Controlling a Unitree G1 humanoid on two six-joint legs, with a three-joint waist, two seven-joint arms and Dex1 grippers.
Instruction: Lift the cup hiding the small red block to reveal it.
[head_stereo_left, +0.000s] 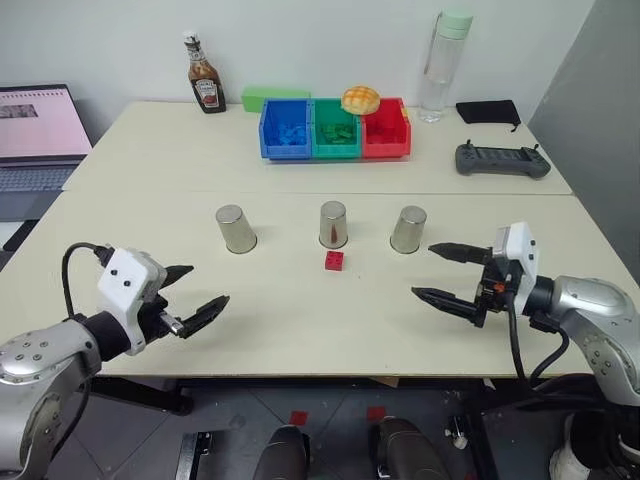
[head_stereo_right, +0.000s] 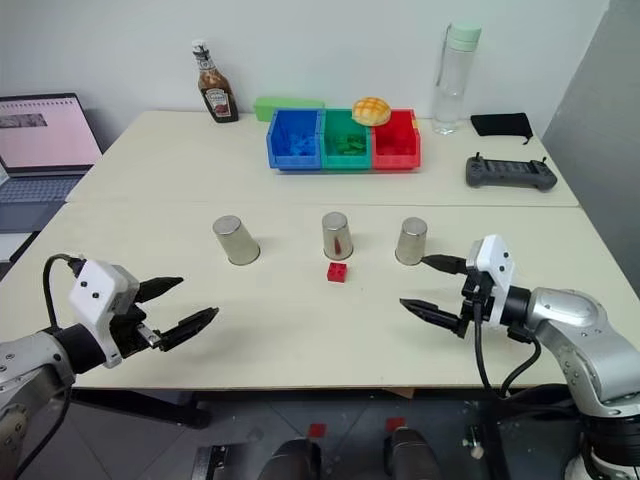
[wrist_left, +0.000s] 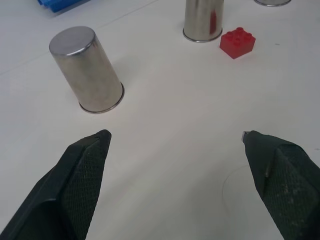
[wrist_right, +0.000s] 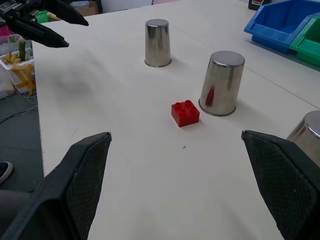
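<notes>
Gleaming tapered steel cups (head_stereo_left: 333, 224) flank a studded red plastic block (head_stereo_left: 335, 261).

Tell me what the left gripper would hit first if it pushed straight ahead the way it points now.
Judging by its wrist view, the open left gripper aims across bare table, between the left cup and the small red block. The middle cup beside the block looks the likeliest first contact, though depth is uncertain.

Silver cups (head_stereo_left: 333, 223), red block (head_stereo_left: 335, 261), cream table (head_stereo_left: 300, 320).
</notes>
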